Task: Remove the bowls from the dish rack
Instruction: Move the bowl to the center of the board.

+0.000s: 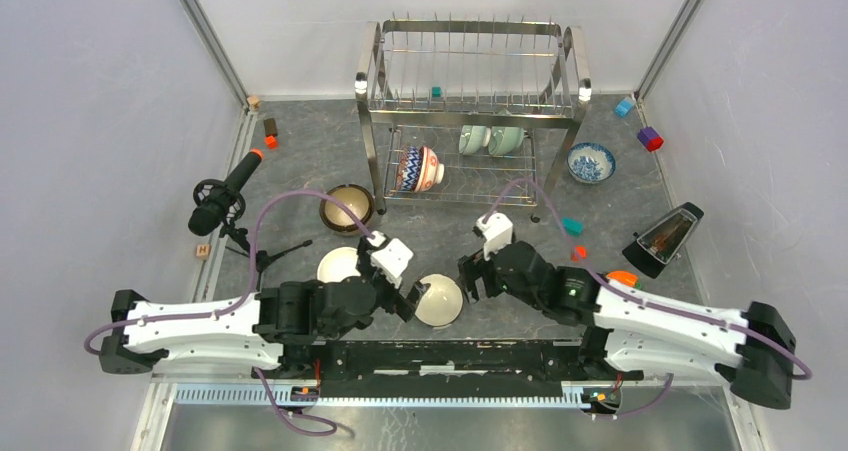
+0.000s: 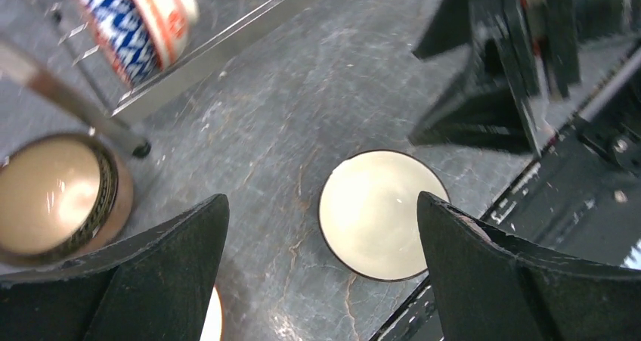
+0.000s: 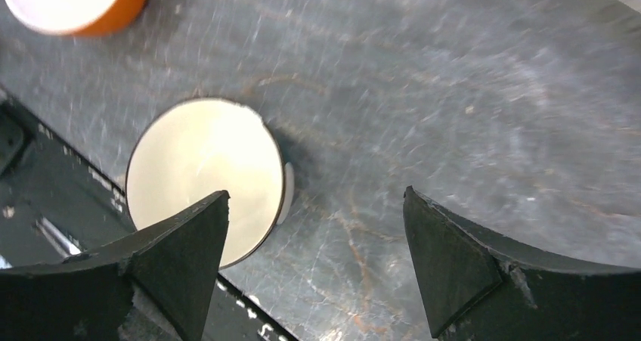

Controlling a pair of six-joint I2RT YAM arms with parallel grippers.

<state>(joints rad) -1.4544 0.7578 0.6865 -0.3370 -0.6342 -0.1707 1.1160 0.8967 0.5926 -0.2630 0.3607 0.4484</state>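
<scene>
The steel dish rack (image 1: 470, 111) stands at the back. Its lower tier holds a red-and-blue patterned bowl (image 1: 420, 168) on its side, also in the left wrist view (image 2: 136, 16), and two pale green bowls (image 1: 490, 140). On the table lie a blue-and-white bowl (image 1: 591, 162), a dark brown bowl (image 1: 347, 208) (image 2: 57, 197), an orange bowl with white inside (image 1: 339, 264) (image 3: 72, 1), and a cream bowl (image 1: 439, 300) (image 2: 382, 212) (image 3: 200, 175). My left gripper (image 1: 405, 296) (image 2: 321, 199) is open and empty just left of the cream bowl. My right gripper (image 1: 470, 276) (image 3: 316, 196) is open and empty just right of it.
A microphone on a stand (image 1: 225, 193) is at the left. A black metronome (image 1: 663, 239) is at the right. Small toy blocks lie about: teal (image 1: 572, 225), orange (image 1: 578, 252), purple-red (image 1: 650, 138), blue (image 1: 624, 106). The black base rail (image 1: 450, 356) runs along the near edge.
</scene>
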